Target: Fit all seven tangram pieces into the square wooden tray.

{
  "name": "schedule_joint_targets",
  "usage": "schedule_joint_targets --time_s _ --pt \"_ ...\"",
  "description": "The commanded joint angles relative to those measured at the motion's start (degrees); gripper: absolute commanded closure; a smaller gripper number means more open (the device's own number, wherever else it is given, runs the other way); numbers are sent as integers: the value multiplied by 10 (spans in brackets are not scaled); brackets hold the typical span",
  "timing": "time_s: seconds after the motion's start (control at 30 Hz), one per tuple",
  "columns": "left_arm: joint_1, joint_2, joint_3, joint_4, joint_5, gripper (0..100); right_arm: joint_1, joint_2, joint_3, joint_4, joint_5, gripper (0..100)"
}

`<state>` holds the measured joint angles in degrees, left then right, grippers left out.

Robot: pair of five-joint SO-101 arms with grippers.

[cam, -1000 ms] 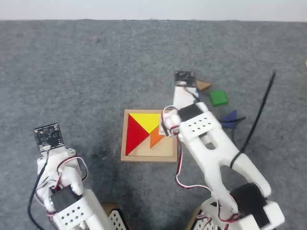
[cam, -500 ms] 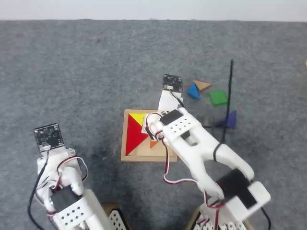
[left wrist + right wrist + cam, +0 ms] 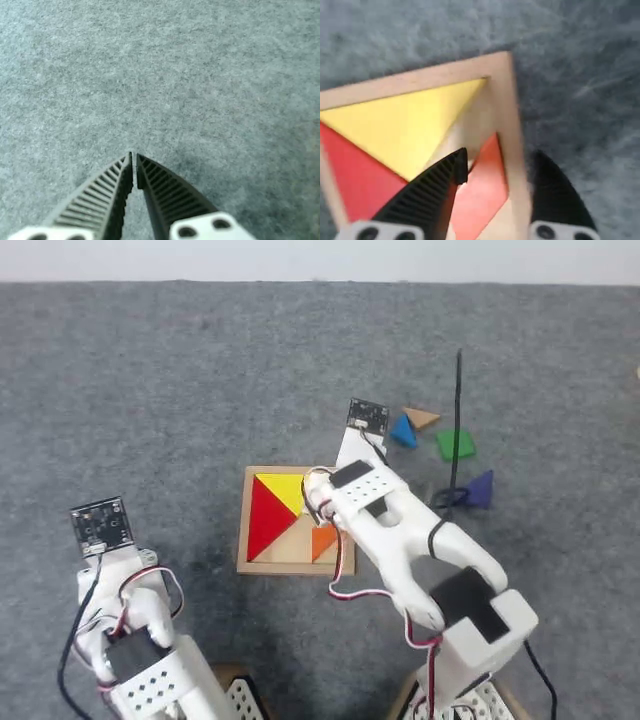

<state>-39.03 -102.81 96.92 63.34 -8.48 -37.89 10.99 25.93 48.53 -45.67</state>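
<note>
**A:** Which step is in hand now?

**B:** Three of the seven pieces lie in the square wooden tray (image 3: 285,568): a large yellow triangle (image 3: 283,490), a large red triangle (image 3: 263,522) and a small orange parallelogram (image 3: 323,538). The right gripper (image 3: 500,165) is partly open and holds nothing. One finger is over the tray floor between yellow and orange, the other is outside the rim.

**A:** And the next move?

**B:** I think it must close on the tray's rim. Four pieces still lie on the grey carpet (image 3: 150,390): the small blue triangle (image 3: 402,430), tan triangle (image 3: 422,417), green square (image 3: 456,444) and dark blue triangle (image 3: 480,488). The left gripper (image 3: 134,157) is closed and empty over the carpet, well apart from the tray.

**A:** Any writing?

**B:** None that I can read.
</note>
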Motion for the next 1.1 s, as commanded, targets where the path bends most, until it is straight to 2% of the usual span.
schedule_joint_targets --time_s 0.0,0.23,0.4,0.53,0.77,1.0,1.07 --pt "0 -3 -4 -3 -5 985 -5 27 -43 45 23 884" --pt "0 -3 -4 -3 -5 985 2 26 -98 109 36 887" --pt "0 -3 -4 -3 -5 985 12 9 -124 113 14 887" --pt "0 -3 -4 -3 -5 985 -8 -39 -120 114 0 887" --pt "0 -3 -4 -3 -5 985 -70 -95 -47 49 -7 881" --pt "0 -3 -4 -3 -5 985 -74 -87 9 4 -10 878" --pt "0 -3 -4 -3 -5 985 -80 -85 10 8 -10 845"
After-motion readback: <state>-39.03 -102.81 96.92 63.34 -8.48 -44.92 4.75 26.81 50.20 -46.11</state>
